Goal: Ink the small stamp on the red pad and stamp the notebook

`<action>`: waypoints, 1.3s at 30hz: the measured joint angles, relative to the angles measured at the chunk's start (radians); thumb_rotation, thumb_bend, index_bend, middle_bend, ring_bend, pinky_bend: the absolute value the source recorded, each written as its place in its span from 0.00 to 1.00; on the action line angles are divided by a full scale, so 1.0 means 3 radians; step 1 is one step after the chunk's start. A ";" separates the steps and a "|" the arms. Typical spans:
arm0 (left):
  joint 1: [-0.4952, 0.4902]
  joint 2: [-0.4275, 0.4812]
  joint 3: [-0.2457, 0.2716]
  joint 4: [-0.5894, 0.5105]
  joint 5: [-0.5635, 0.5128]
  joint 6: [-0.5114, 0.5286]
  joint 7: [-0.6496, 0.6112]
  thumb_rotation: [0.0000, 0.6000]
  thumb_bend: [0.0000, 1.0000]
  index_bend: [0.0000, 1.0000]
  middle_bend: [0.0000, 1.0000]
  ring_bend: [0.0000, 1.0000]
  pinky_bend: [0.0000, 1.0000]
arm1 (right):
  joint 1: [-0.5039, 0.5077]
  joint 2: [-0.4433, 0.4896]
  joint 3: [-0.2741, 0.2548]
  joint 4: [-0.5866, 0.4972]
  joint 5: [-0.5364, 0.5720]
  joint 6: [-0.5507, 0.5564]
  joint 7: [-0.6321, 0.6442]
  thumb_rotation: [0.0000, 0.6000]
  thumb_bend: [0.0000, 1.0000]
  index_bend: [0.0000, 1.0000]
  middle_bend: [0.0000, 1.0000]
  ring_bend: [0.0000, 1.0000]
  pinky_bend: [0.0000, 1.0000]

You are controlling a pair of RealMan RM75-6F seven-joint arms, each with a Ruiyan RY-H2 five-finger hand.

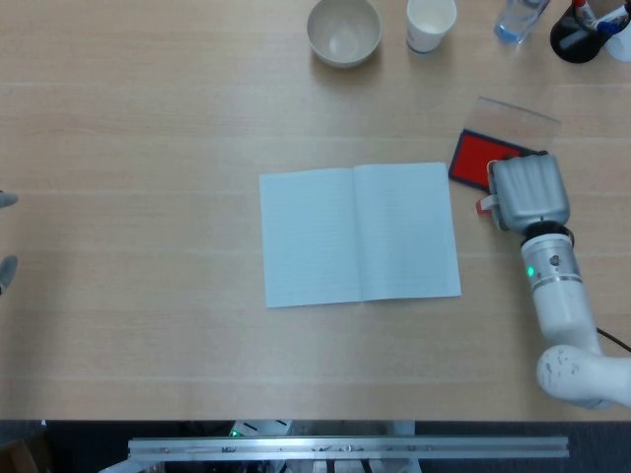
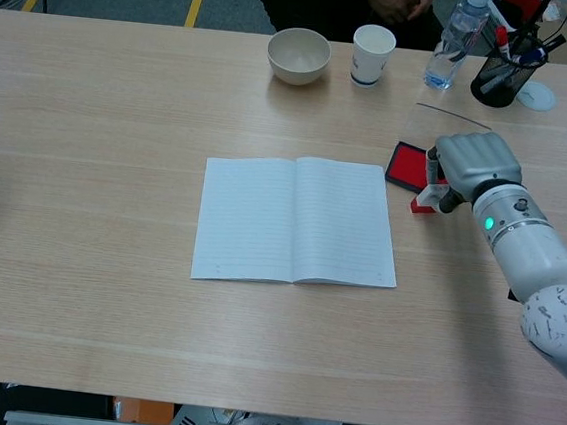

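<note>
The open notebook (image 1: pixel 359 235) (image 2: pixel 297 220) lies flat mid-table with blank lined pages. To its right sits the red ink pad (image 1: pixel 480 157) (image 2: pixel 407 165), lid off. The small stamp (image 1: pixel 484 205) (image 2: pixel 425 199), white with a red base, stands on the table just in front of the pad. My right hand (image 1: pixel 530 191) (image 2: pixel 476 163) is lowered over it, thumb and a finger pinching its sides; the hand hides most of the stamp in the head view. Only two fingertips of my left hand (image 1: pixel 5 233) show at the far left edge, spread apart and holding nothing.
A beige bowl (image 2: pixel 299 55), a paper cup (image 2: pixel 372 54), a water bottle (image 2: pixel 455 37) and a black pen holder (image 2: pixel 505 75) line the far edge. The pad's clear lid (image 1: pixel 519 116) lies behind the pad.
</note>
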 measured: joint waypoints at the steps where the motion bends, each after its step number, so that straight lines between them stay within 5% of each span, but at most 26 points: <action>1: 0.0000 -0.0001 -0.0001 0.0000 -0.0002 -0.0002 0.0001 1.00 0.26 0.24 0.25 0.21 0.20 | 0.0001 0.0001 -0.0001 0.0005 0.0007 -0.0005 -0.0005 1.00 0.29 0.56 0.44 0.37 0.39; 29: 0.0007 -0.0003 -0.0007 0.0013 -0.0010 0.0000 -0.0013 1.00 0.26 0.24 0.25 0.21 0.20 | 0.0027 0.0213 0.0144 -0.0180 0.0003 0.0054 0.0113 1.00 0.42 0.67 0.48 0.39 0.39; 39: 0.0020 -0.0005 -0.0003 0.0033 -0.0024 0.0001 -0.0038 1.00 0.26 0.24 0.25 0.21 0.20 | 0.0118 0.0202 0.0220 0.0047 0.0167 -0.0027 0.0067 1.00 0.42 0.67 0.48 0.39 0.39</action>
